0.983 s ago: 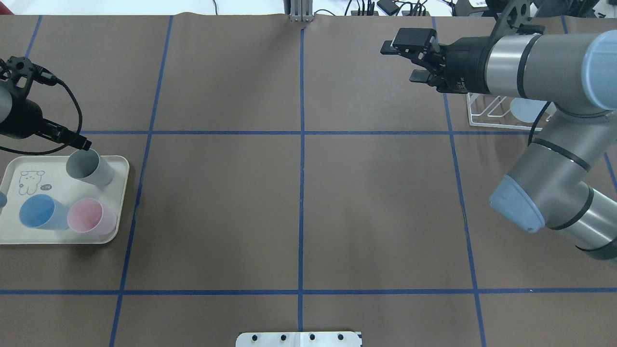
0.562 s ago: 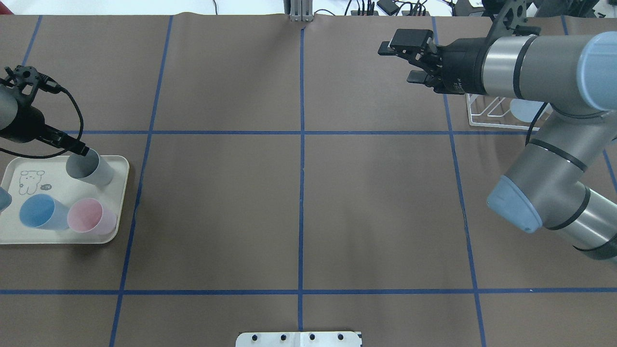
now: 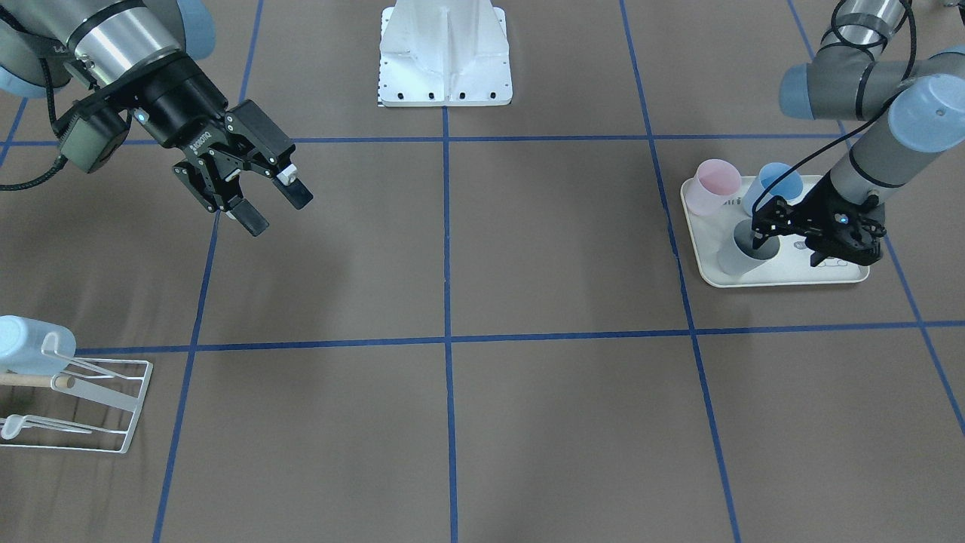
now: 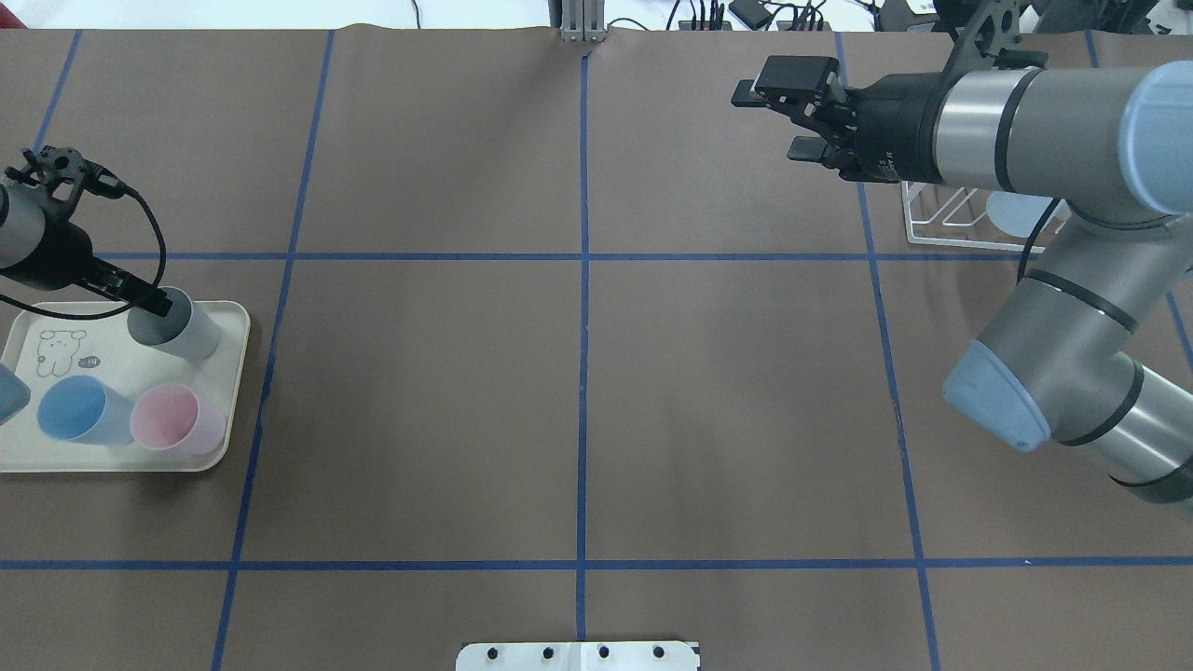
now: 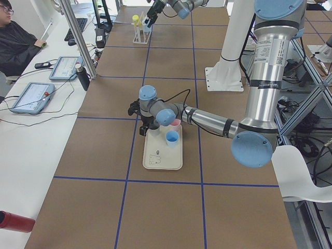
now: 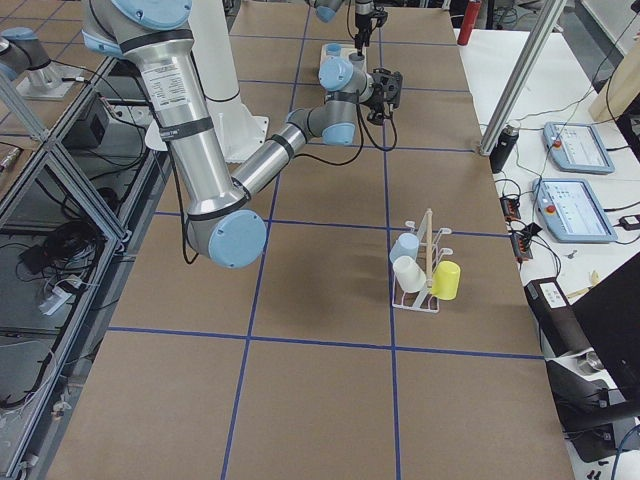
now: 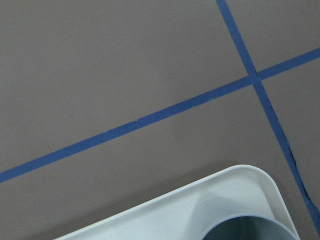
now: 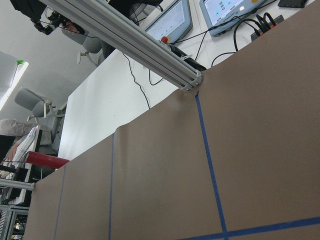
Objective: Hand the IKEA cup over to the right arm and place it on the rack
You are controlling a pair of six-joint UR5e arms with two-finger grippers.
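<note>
left pincer (image 4: 157, 303) sits right at the lip of the grey cup (image 4: 177, 328), coming in from the robot's left with its tips over the rim. have the fingers pinched the wall or do they only straddle it? i cannot tell, the black tips merge with the cup's dark mouth.

the cup stands upright, mouth up, long axis vertical, in the tray (image 4: 238, 373) corner farthest from the robot and nearest the tabletop's (image 4: 419, 401) middle. so it lies just under and beside the tips, and the left arm is by far the nearer one. i'd judge a rim grip and a straight lift come first.

around it: the blue cup (image 4: 79, 410) and pink cup (image 4: 177, 419) share the tray, nearer the robot and apart from the grey one. they look like the only things a low sideways drag could clip.

well apart across the tabletop, the right pincer (image 4: 769, 121) hangs above the surface, spread and holding nothing, pointing toward the middle. just behind it is the rack (image 4: 941, 228), which already carries a pale blue cup (image 3: 22, 343), plus a white cup (image 6: 408, 273) and a yellow cup (image 6: 447, 280).
</note>
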